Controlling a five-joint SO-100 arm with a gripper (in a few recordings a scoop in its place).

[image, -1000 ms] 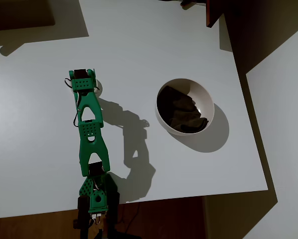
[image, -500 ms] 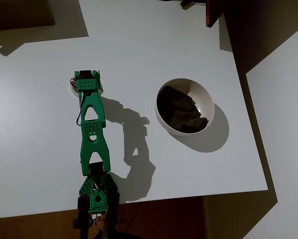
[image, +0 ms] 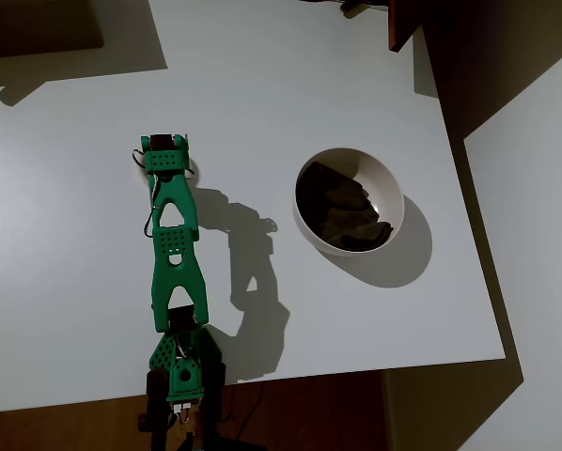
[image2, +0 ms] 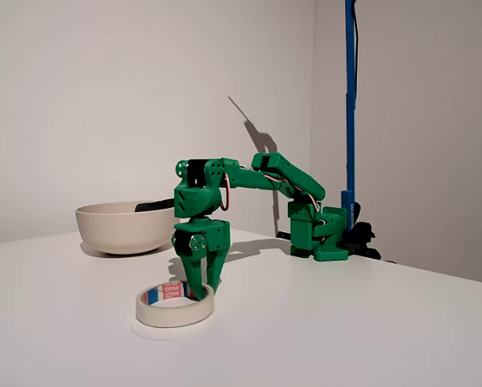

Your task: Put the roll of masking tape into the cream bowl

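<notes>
Green arm [image2: 249,181]: reaches out from its base [image2: 317,234] over the white table [image2: 346,322], wrist pointing straight down; in the overhead view the arm [image: 173,244] runs up the picture from the near edge.
Gripper [image2: 201,284]: lowered onto the roll of masking tape [image2: 175,305], fingertips at the far part of the ring, reaching inside its rim; fingers close together, but whether they pinch the wall of the roll cannot be told.
Roll of masking tape: lies flat on the table, reddish print showing inside its core; in the overhead view just a pale sliver [image: 189,169] beside the wrist, the rest hidden beneath the gripper [image: 164,156].
Cream bowl [image2: 124,226]: stands upright on the table, well apart from the roll; in the overhead view the bowl [image: 349,201] is to the right of the arm, a dark cloth lying inside; bare table between bowl and roll.
Blue upright pole [image2: 350,105]: behind the base, clamped at the table edge.
Surface: plain white, hard shadows of arm and bowl cast to the right in the overhead view.
Room: plain pale walls; wooden floor [image: 65,427] at the table's near edge.
</notes>
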